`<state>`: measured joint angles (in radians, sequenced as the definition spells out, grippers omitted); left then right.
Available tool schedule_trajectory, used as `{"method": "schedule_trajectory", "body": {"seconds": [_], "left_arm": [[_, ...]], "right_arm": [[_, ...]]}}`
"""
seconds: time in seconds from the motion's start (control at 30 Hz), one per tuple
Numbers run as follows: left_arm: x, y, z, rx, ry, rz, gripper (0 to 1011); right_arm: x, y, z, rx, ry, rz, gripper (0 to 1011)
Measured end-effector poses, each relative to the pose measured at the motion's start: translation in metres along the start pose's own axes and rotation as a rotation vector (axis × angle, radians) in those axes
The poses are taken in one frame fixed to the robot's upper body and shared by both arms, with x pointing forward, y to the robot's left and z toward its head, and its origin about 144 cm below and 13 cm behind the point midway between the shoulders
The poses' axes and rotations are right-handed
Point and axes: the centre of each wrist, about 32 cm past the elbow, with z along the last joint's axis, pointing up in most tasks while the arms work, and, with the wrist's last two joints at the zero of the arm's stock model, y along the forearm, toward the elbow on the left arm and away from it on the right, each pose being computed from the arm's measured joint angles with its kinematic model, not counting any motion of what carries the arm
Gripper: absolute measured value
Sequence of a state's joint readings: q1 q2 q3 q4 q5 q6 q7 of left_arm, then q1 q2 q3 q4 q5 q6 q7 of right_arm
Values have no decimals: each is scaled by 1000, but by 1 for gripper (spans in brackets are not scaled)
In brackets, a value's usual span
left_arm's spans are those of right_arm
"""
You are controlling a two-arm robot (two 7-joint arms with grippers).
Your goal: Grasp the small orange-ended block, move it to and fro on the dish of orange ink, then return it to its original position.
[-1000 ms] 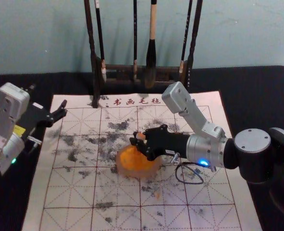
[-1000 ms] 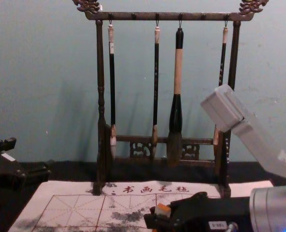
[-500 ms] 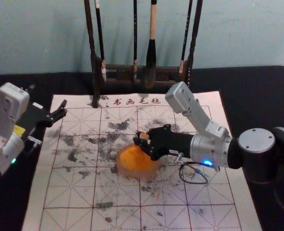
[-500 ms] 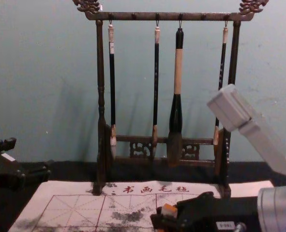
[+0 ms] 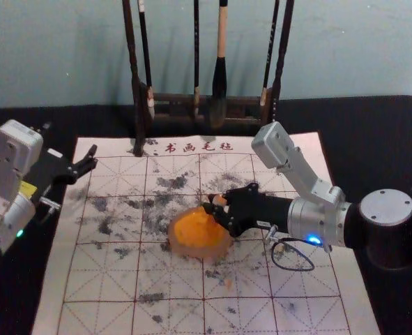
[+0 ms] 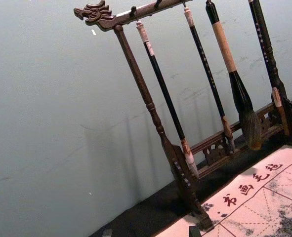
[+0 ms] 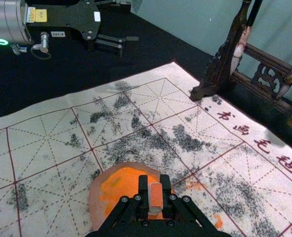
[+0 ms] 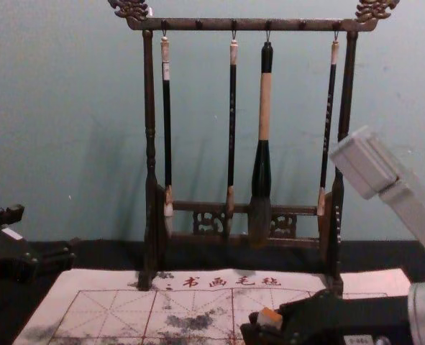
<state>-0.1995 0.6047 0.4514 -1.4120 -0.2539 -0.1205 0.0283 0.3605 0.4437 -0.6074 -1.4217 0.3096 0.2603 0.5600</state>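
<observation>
A gridded, ink-smudged mat (image 5: 101,283) lies across a black surface (image 5: 373,139). A dish of orange ink (image 5: 183,248) sits on it; a wooden rack (image 5: 137,105) stands at its far edge.

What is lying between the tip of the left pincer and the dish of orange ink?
Only the gridded mat, with dark smudges, up to the dish; the head view shows it.

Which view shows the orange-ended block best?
Right wrist view: the block is close up, between the right gripper's fingertips. The chest view shows its orange and pale parts from the side; the head view, a small shape by the dish.
</observation>
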Motion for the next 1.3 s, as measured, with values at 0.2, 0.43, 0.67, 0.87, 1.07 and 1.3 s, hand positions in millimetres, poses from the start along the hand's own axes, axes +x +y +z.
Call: {"method": "schedule_trajectory", "body": {"seconds": [0.2,0.43,0.67,0.87,1.07,1.3], "left_arm": [[0,0,0,0,0,0,1001],[0,0,0,0,0,0,1001],[0,0,0,0,0,0,1001],[0,0,0,0,0,0,1001],[0,0,0,0,0,0,1001],[0,0,0,0,0,0,1001]], "right_arm": [[-2,-4,-2,-5,-3,13,114],[-5,-2,-3,-3,0,34,114],[-8,3,-1,0,0,58,114],[-10,11,1,6,3,73,114],[-10,18,4,12,2,82,114],[-6,24,6,13,0,73,114]]}}
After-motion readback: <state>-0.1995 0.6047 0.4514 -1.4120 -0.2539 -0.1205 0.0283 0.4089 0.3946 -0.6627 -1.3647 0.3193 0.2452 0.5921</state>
